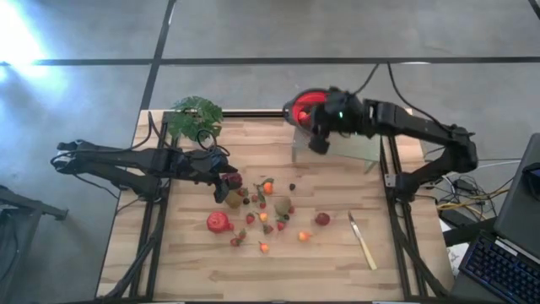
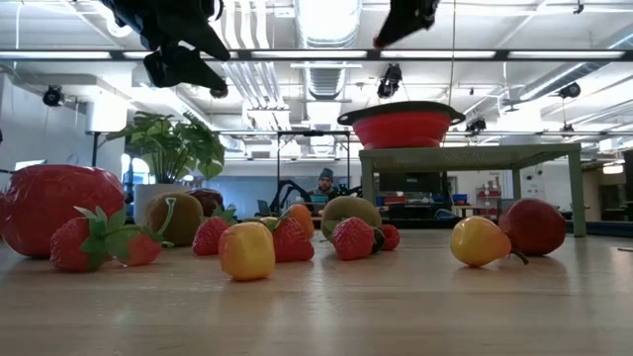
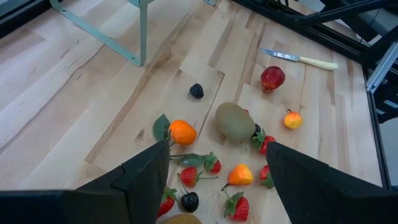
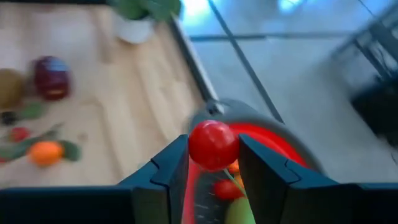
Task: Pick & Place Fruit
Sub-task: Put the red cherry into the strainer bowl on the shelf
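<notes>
While gripping red fruit (image 4: 212, 144), right tool (image 4: 213, 163) overhangs bowl (image 4: 283, 148).

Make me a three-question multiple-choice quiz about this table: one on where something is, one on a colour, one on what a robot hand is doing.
1. Where is the bowl?
A. on a small raised stand
B. flat on the table
C. beside the knife

2. What colour is the bowl?
A. blue
B. red
C. white

3. What is the right end effector doing?
A. hanging open and empty
B. gripping the knife
C. holding a red fruit over the bowl

Answers:
1. A: the low view shows it on a legged stand above the table.
2. B: its wall is red in the low and high views.
3. C: the right wrist view shows the round fruit between its fingers, the bowl below; the knife lies untouched.
</notes>
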You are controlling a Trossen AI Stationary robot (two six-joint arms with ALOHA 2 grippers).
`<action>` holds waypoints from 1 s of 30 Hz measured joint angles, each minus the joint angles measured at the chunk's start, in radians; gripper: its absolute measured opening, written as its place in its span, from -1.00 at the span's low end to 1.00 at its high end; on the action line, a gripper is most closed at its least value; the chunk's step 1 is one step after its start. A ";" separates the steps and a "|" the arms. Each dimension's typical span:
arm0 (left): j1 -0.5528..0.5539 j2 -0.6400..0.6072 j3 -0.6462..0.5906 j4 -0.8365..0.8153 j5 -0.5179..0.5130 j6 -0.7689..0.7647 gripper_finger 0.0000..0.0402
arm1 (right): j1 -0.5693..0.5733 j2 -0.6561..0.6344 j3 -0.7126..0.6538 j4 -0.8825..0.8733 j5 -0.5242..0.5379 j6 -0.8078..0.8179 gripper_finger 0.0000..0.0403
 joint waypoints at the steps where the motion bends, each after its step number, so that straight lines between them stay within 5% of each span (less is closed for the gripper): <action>1: 0.000 0.000 0.000 0.000 0.000 0.000 0.36 | -0.030 0.006 0.000 0.000 -0.002 0.009 -0.38; 12: 0.000 0.000 0.000 0.000 0.000 0.000 0.36 | -0.238 0.099 -0.003 -0.004 -0.027 0.088 -0.43; 25: 0.000 0.000 0.000 0.000 0.000 0.000 0.36 | -0.264 0.202 -0.005 -0.024 -0.068 0.077 -0.44; 30: 0.000 0.000 0.000 0.000 0.000 0.000 0.36 | -0.263 0.196 -0.005 -0.046 -0.068 0.077 -0.29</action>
